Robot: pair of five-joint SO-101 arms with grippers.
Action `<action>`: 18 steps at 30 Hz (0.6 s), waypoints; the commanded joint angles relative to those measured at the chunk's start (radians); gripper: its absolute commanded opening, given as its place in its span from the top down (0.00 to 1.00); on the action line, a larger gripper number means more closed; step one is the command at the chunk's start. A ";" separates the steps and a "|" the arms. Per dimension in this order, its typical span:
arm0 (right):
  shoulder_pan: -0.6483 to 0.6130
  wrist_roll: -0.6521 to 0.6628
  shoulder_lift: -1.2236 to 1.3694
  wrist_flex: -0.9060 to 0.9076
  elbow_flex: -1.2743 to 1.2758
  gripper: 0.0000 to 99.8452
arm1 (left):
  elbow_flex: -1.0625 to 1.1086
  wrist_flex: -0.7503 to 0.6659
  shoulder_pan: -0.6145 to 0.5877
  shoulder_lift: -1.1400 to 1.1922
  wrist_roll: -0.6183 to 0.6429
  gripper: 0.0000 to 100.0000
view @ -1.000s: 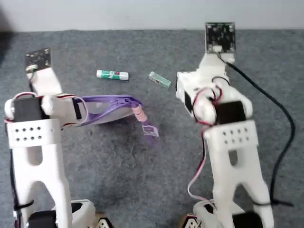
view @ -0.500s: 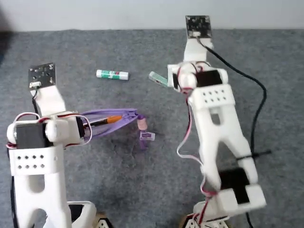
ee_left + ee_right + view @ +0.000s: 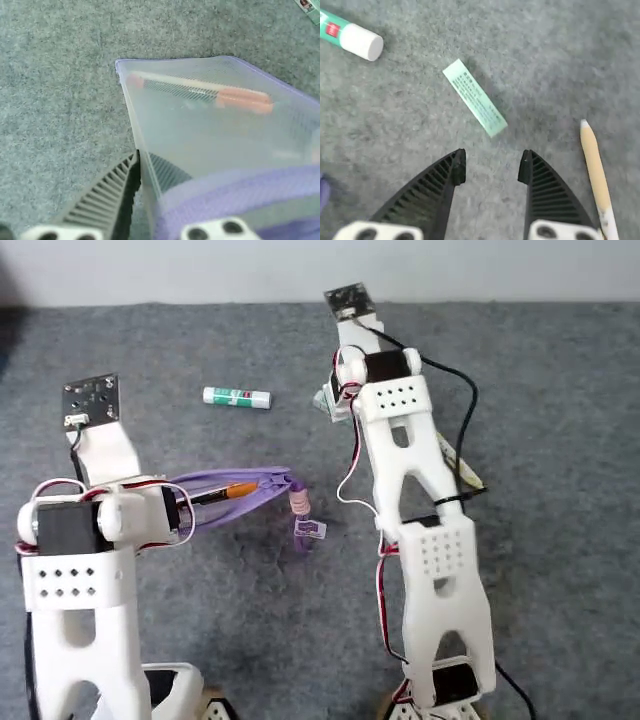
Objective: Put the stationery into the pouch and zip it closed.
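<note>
Right arm has stretched forward and swung left over half a second; left arm barely shifted.

Left gripper (image 3: 183, 507) is clamped on the pouch (image 3: 245, 488) edge, holding it well above the carpet (image 3: 560, 390). The pouch is see-through mesh plastic with a purple zip band, and a pen (image 3: 200, 90) is already inside. The zip tag (image 3: 309, 530) dangles at the far end.

The glue stick (image 3: 350, 37), a smooth cylinder with a white cap, lies loose. Near it is the green bar (image 3: 475, 97), flat, thin and rectangular.

Right gripper (image 3: 490, 167) hovers just short of the bar, ribbed jaws moderately apart, holding nothing. A pencil (image 3: 595, 170) lies beside it.

Risks: the bar sits diagonal to the jaws and low in the carpet pile, so the pinch may skid it away or miss it. The limp pouch mouth may sag shut before the drop.
</note>
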 commanded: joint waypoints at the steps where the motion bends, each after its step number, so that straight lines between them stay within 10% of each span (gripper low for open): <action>1: -0.008 0.058 0.139 0.013 -0.247 0.82 | 0.030 -0.020 0.015 0.006 -0.003 0.99; 14: 0.018 0.204 0.427 -0.165 -0.381 0.83 | 0.031 -0.018 0.015 0.006 -0.002 0.99; 18: 0.022 0.236 0.429 -0.154 -0.385 0.97 | 0.031 -0.020 0.015 0.006 -0.002 0.99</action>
